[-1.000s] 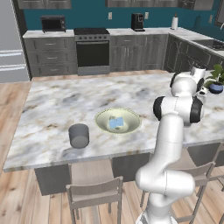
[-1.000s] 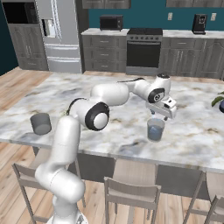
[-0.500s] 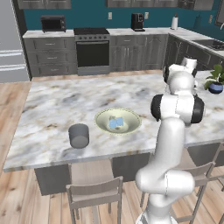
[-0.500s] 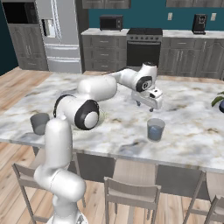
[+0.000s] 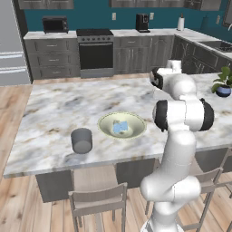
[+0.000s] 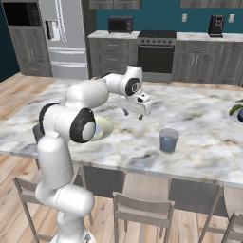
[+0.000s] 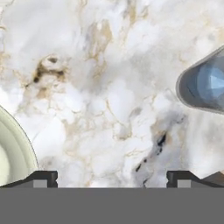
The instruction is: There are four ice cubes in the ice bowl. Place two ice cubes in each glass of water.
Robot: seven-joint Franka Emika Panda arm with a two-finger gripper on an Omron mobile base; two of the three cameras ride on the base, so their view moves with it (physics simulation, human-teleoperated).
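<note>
The pale yellow-green ice bowl (image 5: pixel 132 132) sits mid-counter with pale-blue ice cubes (image 5: pixel 120 127) in it. One grey glass of water (image 5: pixel 81 140) stands left of the bowl. The other glass (image 6: pixel 169 140) stands to the bowl's right, near the counter's front. My gripper (image 6: pixel 133 115) hangs open and empty over bare marble between the bowl (image 6: pixel 105 127) and that right glass. In the hand view the fingertips (image 7: pixel 43 178) stand wide apart, the bowl's rim (image 7: pixel 19 148) is at the left edge, and the glass (image 7: pixel 203 85) at the right holds a pale-blue faceted shape.
A blue plant pot (image 5: pixel 223 90) with a green plant stands at the counter's far right end. Stools (image 6: pixel 142 209) line the near side of the island. Cabinets, an oven and a fridge run along the back wall.
The arm has swung from above the right glass back across the counter toward the bowl. The jaws have stayed open and empty.
</note>
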